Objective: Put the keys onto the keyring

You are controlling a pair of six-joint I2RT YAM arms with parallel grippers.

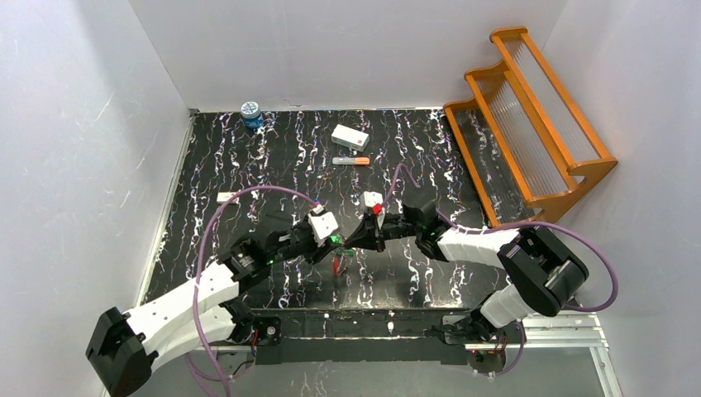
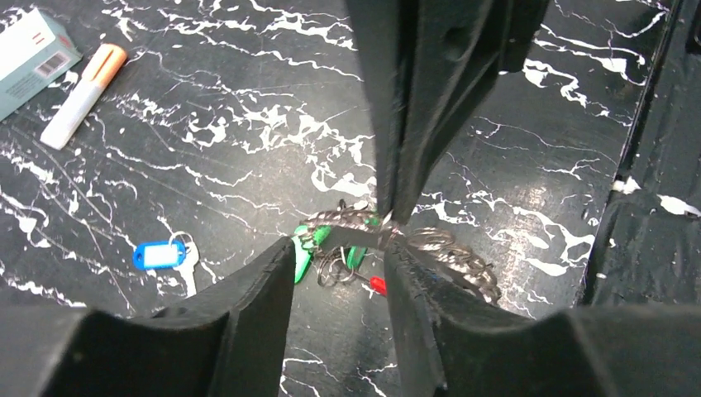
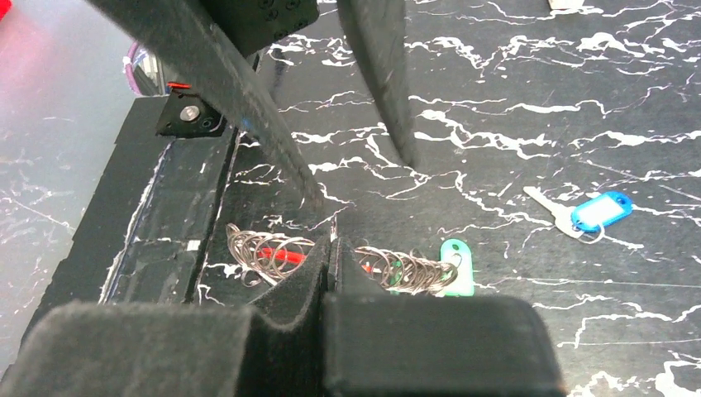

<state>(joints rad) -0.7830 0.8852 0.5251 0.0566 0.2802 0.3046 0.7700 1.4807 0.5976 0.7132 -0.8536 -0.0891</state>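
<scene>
Right tool (image 3: 331, 252) pressed together, pinching the thin silver-and-red wire keyring (image 3: 264, 252) up in the air over the black white-veined counter (image 2: 248, 149).
Left tool (image 2: 339, 248) stands spread, both fingers clear of the keyring, not gripping it; green plastic-headed key (image 3: 456, 266) sits against the keyring just beside the pinch; whether it is threaded on cannot be told; blue plastic-headed silver key (image 2: 161, 255) lies flat on the counter, apart from the keyring; orange-capped white marker (image 2: 83, 95) lies well apart, farther back.
</scene>
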